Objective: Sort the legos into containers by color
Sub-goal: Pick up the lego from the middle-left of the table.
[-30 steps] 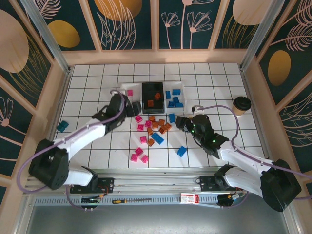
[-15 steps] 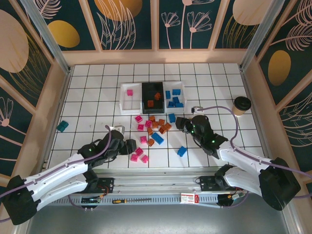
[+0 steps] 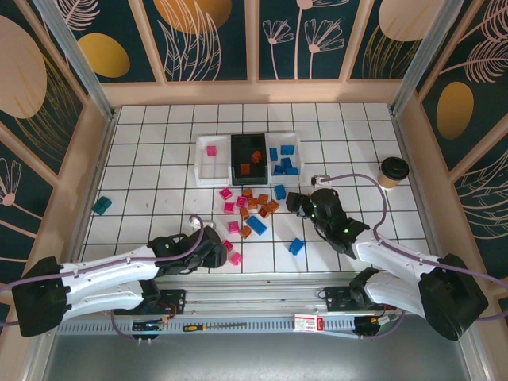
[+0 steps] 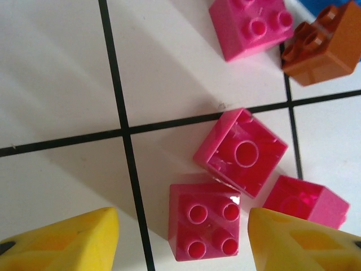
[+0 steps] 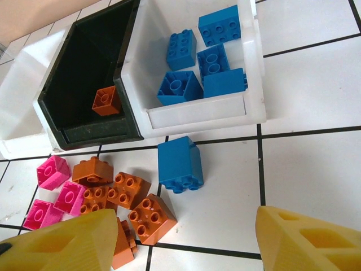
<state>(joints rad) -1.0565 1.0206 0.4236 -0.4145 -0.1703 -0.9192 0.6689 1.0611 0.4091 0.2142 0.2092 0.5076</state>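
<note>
Bricks, trays, a block and a cup, counted

Three trays (image 3: 236,179): two white, one black. Eight pink bricks (image 4: 204,222): one in the left white tray (image 3: 200,163), seven loose. Eight blue bricks (image 5: 181,49): five in the right white tray (image 5: 197,113), three loose. About nine orange bricks (image 5: 151,217): two in the black tray (image 5: 84,135), about seven loose. One teal block (image 3: 101,205). One paper cup (image 3: 393,171).

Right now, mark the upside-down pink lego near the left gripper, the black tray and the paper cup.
upside-down pink lego (image 4: 241,152): left wrist view, on its hollow underside.
black tray (image 5: 84,62): right wrist view, on the bare inner floor.
paper cup (image 3: 394,168): top external view, on its dark lid.
</note>
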